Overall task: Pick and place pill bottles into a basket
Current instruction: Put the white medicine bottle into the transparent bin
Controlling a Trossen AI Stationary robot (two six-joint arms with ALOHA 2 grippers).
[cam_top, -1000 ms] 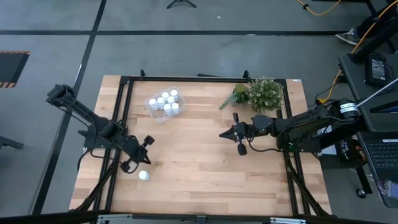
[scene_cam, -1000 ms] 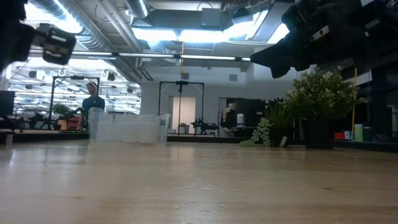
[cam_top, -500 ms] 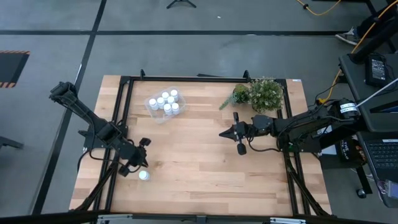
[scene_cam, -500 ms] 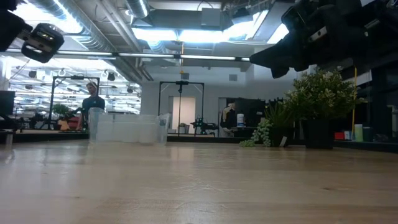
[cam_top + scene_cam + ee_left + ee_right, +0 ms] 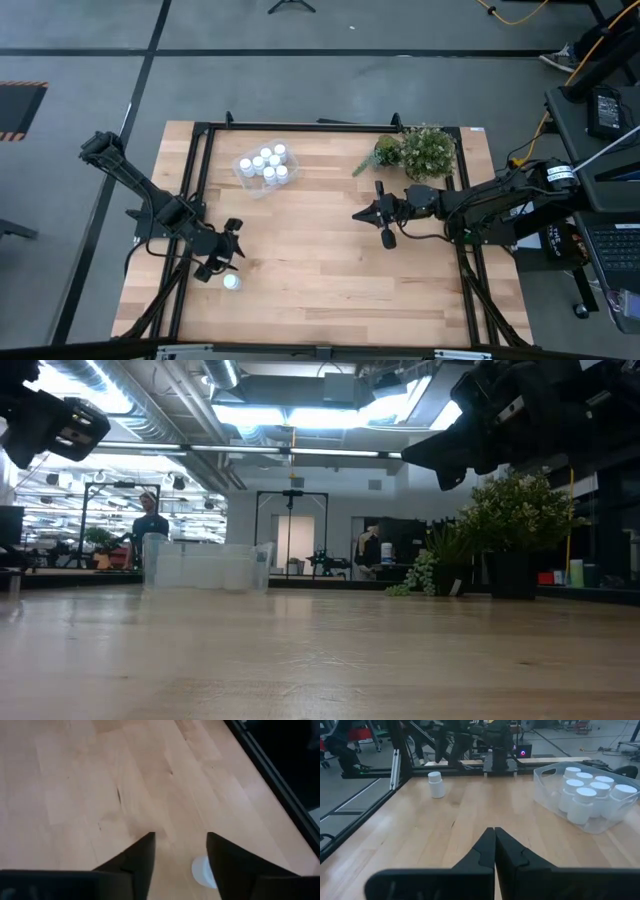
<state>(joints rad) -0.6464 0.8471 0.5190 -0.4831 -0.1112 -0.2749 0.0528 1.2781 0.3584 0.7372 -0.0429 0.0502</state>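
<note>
One white pill bottle [image 5: 231,283] stands upright on its base on the wooden table near the front left; it also shows in the left wrist view [image 5: 202,870] and the right wrist view [image 5: 436,784]. My left gripper [image 5: 226,266] hovers just above and beside it, open [image 5: 181,839], with the bottle below the gap and nothing touched. The clear basket [image 5: 248,176] at the far left holds several white-capped bottles [image 5: 580,795]. My right gripper [image 5: 358,216] hangs shut [image 5: 494,834] over the table's middle right.
A green bushy plant [image 5: 418,150] stands at the far right, close behind my right arm. A black frame [image 5: 200,135] runs along the table's edges. Bare wood lies between the loose bottle and the basket. A person [image 5: 150,512] shows in the room beyond the table.
My left gripper has begun to open, staying almost in place near the loose pill bottle. The bottle itself has not moved.
</note>
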